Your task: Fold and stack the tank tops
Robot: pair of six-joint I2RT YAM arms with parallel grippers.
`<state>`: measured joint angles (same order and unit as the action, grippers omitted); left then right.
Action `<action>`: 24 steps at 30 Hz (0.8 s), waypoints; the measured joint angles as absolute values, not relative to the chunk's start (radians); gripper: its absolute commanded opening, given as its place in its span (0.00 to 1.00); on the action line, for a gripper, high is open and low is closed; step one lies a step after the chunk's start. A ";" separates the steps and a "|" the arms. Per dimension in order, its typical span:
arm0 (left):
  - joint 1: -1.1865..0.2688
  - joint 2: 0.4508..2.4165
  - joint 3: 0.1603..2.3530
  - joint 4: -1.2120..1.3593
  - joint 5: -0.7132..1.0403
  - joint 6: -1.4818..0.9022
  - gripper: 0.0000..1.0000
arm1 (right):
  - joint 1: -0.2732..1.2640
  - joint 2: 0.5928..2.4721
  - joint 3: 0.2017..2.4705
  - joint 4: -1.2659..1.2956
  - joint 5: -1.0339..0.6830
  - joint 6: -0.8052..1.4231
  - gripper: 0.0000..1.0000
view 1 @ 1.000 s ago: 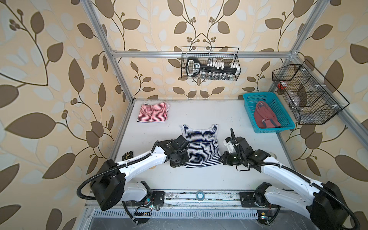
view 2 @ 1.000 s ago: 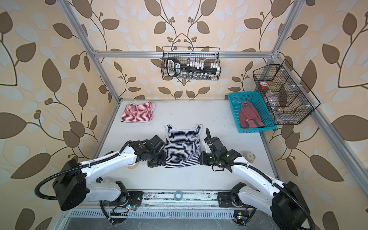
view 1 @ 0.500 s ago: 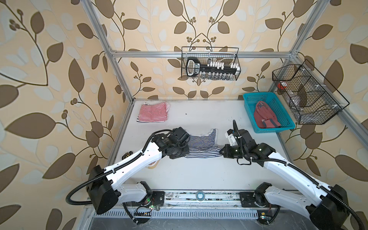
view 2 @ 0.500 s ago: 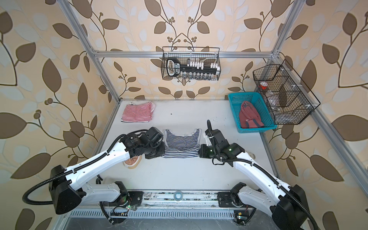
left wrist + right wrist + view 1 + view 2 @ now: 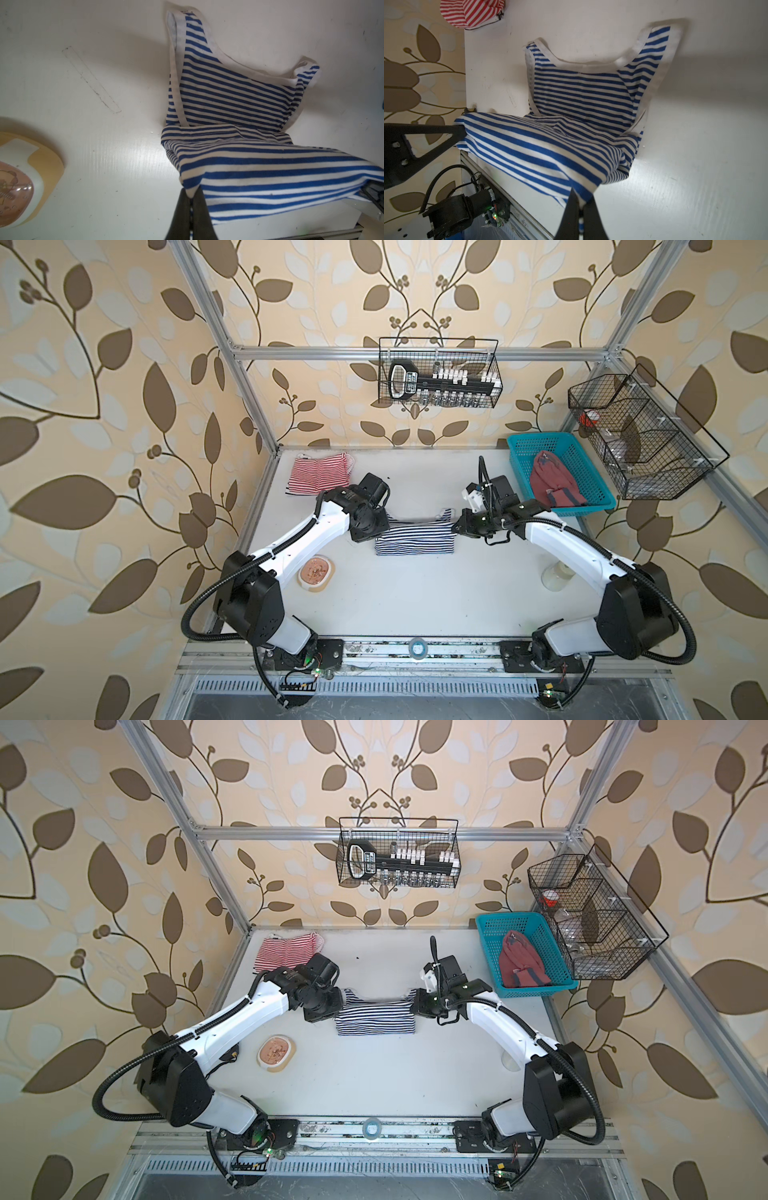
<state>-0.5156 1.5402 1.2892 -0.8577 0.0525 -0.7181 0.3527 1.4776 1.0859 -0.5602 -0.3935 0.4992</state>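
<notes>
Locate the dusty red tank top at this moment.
In both top views the dusty red tank top lies bunched inside the teal basket at the far right corner of the table, beside the wire rack.

- No text, brand, number or sign can be read anywhere.
- Black tool (image 5: pixel 402 379) in the wire basket (image 5: pixel 436 339) on the back wall: it bears a pale label with lettering, too small to make out in both top views.
- Round pack (image 5: pixel 14 187): a brown drawing shows under its clear lid, but no letters are legible in the left wrist view.
</notes>
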 measured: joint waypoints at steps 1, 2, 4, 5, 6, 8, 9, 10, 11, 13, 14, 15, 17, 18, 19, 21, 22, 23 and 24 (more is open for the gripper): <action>-0.511 1.566 1.308 -0.857 0.054 -0.709 0.00 | 0.345 1.498 1.104 -0.561 -0.400 0.494 0.00; -0.508 1.586 1.320 -0.858 0.056 -0.703 0.00 | 0.338 1.517 1.118 -0.562 -0.405 0.488 0.00; -0.495 1.638 1.351 -0.859 0.070 -0.685 0.00 | 0.324 1.564 1.149 -0.564 -0.418 0.480 0.00; -0.489 1.659 1.363 -0.860 0.073 -0.678 0.00 | 0.318 1.586 1.161 -0.566 -0.424 0.476 0.00; -0.482 1.685 1.378 -0.861 0.078 -0.672 0.00 | 0.312 1.612 1.175 -0.566 -0.430 0.472 0.00; -0.463 1.733 1.409 -0.861 0.088 -0.659 0.00 | 0.302 1.661 1.199 -0.564 -0.445 0.467 0.00; -0.453 1.757 1.425 -0.861 0.096 -0.655 0.00 | 0.297 1.690 1.215 -0.567 -0.451 0.466 0.00; -0.443 1.779 1.443 -0.860 0.101 -0.651 0.00 | 0.292 1.715 1.230 -0.566 -0.456 0.466 0.00; -0.434 1.797 1.456 -0.860 0.105 -0.646 0.00 | 0.288 1.738 1.245 -0.564 -0.463 0.466 0.00; -0.411 1.842 1.496 -0.860 0.116 -0.633 0.03 | 0.278 1.786 1.277 -0.556 -0.479 0.467 0.02; -0.402 1.860 1.512 -0.860 0.123 -0.628 0.04 | 0.273 1.806 1.291 -0.554 -0.485 0.467 0.03; -0.391 1.879 1.530 -0.860 0.128 -0.625 0.06 | 0.267 1.830 1.309 -0.552 -0.493 0.468 0.06; -0.376 1.917 1.564 -0.858 0.138 -0.616 0.15 | 0.257 1.877 1.346 -0.545 -0.507 0.471 0.14; -0.368 1.939 1.583 -0.855 0.146 -0.613 0.18 | 0.251 1.902 1.365 -0.540 -0.513 0.471 0.16; -0.362 1.959 1.599 -0.852 0.152 -0.609 0.21 | 0.246 1.924 1.383 -0.537 -0.519 0.475 0.18; -0.348 2.005 1.638 -0.849 0.164 -0.608 0.30 | 0.234 1.965 1.411 -0.521 -0.526 0.484 0.22; -0.342 2.028 1.659 -0.847 0.173 -0.606 0.31 | 0.229 1.976 1.415 -0.511 -0.530 0.490 0.23; -0.336 2.054 1.686 -0.848 0.180 -0.604 0.32 | 0.222 1.988 1.419 -0.497 -0.536 0.500 0.23; -0.329 2.079 1.719 -0.847 0.185 -0.603 0.34 | 0.216 1.993 1.419 -0.485 -0.541 0.511 0.23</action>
<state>-0.3286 2.0792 1.7187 -0.8471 0.1852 -0.6029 0.2157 1.9934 1.4185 -0.4854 -0.5411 0.5106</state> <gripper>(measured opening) 0.315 0.227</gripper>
